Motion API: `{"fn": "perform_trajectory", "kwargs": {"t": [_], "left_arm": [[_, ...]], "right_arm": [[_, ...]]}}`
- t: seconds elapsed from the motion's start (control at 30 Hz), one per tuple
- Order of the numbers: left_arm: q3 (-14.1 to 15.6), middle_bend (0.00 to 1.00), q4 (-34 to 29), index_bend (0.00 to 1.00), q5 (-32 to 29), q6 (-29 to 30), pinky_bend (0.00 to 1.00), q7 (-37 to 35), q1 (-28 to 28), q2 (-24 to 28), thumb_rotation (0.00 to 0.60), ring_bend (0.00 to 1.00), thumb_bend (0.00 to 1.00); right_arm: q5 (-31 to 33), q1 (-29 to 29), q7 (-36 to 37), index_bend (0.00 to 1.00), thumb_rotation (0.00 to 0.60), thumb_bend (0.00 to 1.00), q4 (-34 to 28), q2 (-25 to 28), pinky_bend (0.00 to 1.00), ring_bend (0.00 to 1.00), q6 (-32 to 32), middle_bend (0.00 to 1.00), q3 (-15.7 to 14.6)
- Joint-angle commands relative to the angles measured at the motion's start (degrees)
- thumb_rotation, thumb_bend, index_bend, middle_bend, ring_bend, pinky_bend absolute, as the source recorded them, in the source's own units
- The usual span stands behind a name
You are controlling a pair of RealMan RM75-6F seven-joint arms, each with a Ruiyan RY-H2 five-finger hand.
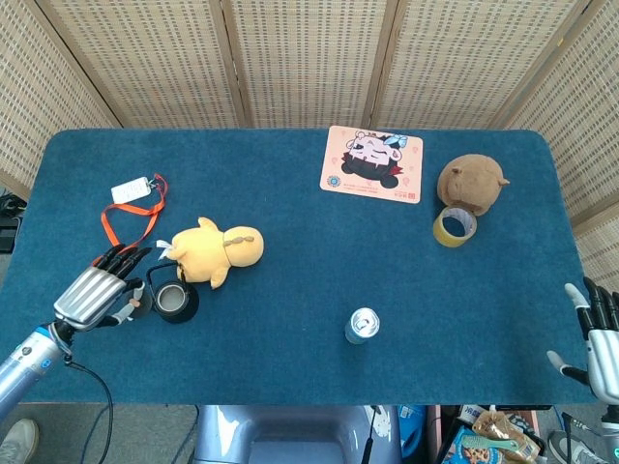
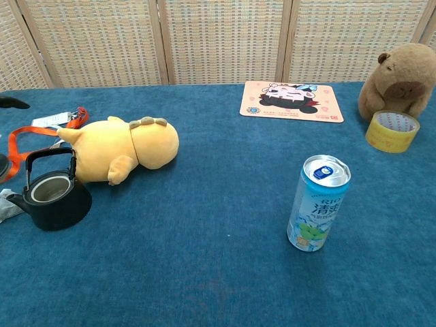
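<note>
The black kettle (image 2: 49, 197) stands open-topped at the near left beside the yellow plush (image 2: 121, 150), its lid (image 1: 134, 303) off and pinched in the left hand (image 1: 95, 297), not yet set down, while the right hand (image 1: 602, 336) idles spread at the near right edge.

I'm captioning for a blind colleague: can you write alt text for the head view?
The left hand holds the lid beside the open black kettle, next to a yellow plush on the blue table. The right hand rests open at the table's edge.
</note>
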Motion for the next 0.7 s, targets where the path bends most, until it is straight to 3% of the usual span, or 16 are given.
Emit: {"fn": "perform_trajectory", "kwargs": {"t": [0.03,0.2,0.53,0.6,0.67,0.7], "left_arm": [[2.24,0.00,6.05,0.57,1.69,4.07,0.00,-3.23,3.95,-2.62,0.600,0.00,0.41],[2.85,0.00,12.50,0.57,1.84,6.70,0.00,-7.17,6.76,-6.58,0.600,0.00,0.40],[2.88,0.00,21.72,0.55,1.41,3.72,0.00,-11.96,7.06,-14.19,0.600,0.00,0.40],[2.86,0.00,22.35,0.43,1.60,3.53,0.00,-12.35,6.92,-14.88,0.600,0.00,0.40],[2.97,0.00,22.52,0.16,1.59,3.03,0.00,-12.80,6.86,-15.25,0.600,0.00,0.33],[3.08,0.00,22.25,0.09,1.40,2.45,0.00,-12.88,6.81,-15.15,0.600,0.00,0.30]], "right_arm": [[-0.01,0.02,0.03,0.00,0.600,0.00,-0.02,0.03,0.00,0.00,-0.07,0.00,-0.03],[-0.11,0.10,0.00,0.00,0.600,0.00,-0.04,0.03,0.00,0.00,-0.28,0.00,-0.13],[0.00,0.11,0.19,0.00,0.600,0.00,-0.12,0.16,0.00,0.00,-0.40,0.00,-0.13],[0.07,0.09,0.24,0.00,0.600,0.00,-0.14,0.22,0.00,0.00,-0.37,0.00,-0.09],[0.14,0.11,0.31,0.00,0.600,0.00,-0.13,0.24,0.00,0.00,-0.41,0.00,-0.05],[0.18,0.11,0.32,0.00,0.600,0.00,-0.11,0.25,0.00,0.00,-0.45,0.00,-0.05]]}}
